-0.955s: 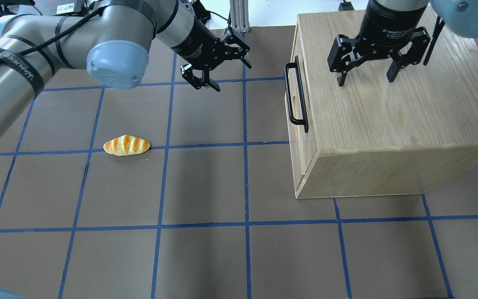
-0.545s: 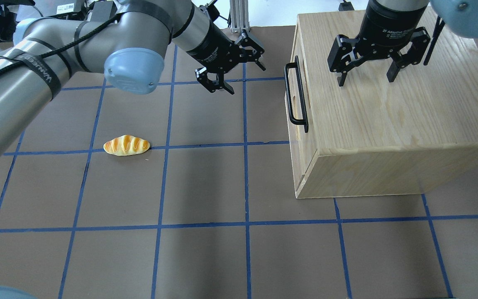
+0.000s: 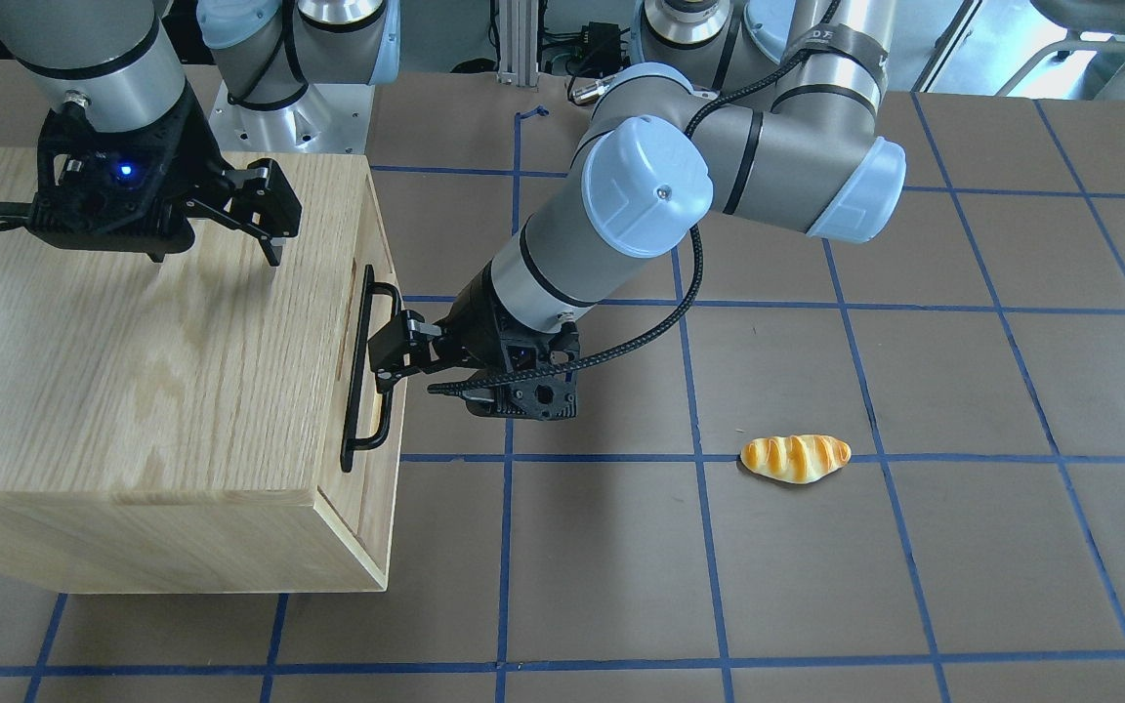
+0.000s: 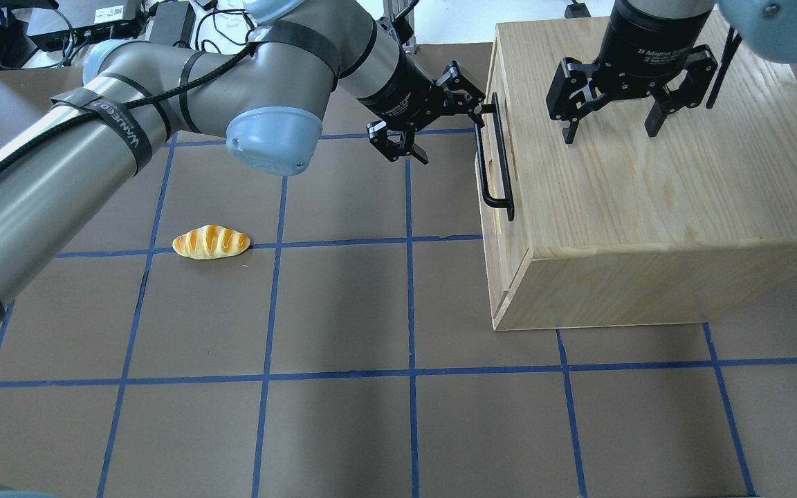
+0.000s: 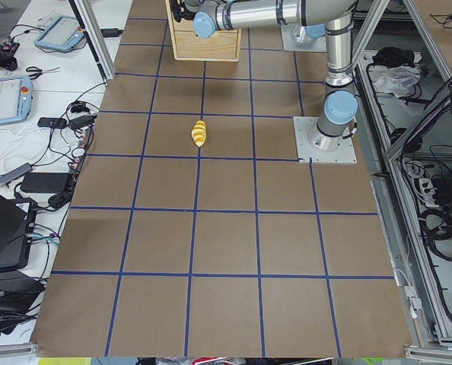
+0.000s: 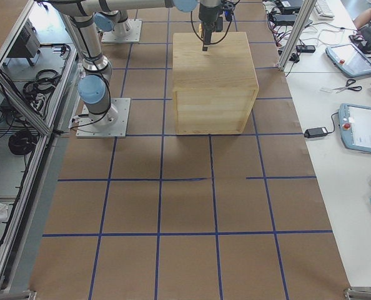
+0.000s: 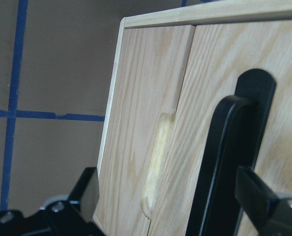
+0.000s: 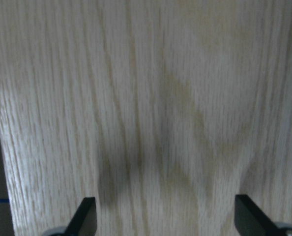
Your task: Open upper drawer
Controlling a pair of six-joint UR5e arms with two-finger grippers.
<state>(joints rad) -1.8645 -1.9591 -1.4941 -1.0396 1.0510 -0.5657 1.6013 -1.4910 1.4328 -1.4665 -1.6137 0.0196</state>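
Observation:
The upper drawer's oak front [image 7: 264, 59] lies flush in the cabinet [image 4: 647, 194], with its black bar handle [image 4: 494, 159] on the side facing my left arm. The handle also shows in the front view [image 3: 367, 371] and the left wrist view [image 7: 224, 162]. My left gripper [image 4: 454, 131] is open at the handle's far end. In the left wrist view the bar stands between the fingers, close to the right finger [image 7: 266, 206]. My right gripper [image 4: 609, 135] is open and empty just above the cabinet top; it also shows in the front view [image 3: 216, 256].
A toy bread roll [image 4: 211, 242] lies on the brown mat left of the cabinet, apart from both arms. A second panel with a cut finger recess [image 7: 156, 162] sits beside the handled front. Blue tape lines grid the table.
My left gripper has moved right across the mat to the handle's far end, still open. The right gripper, the cabinet and the bread roll have not moved.

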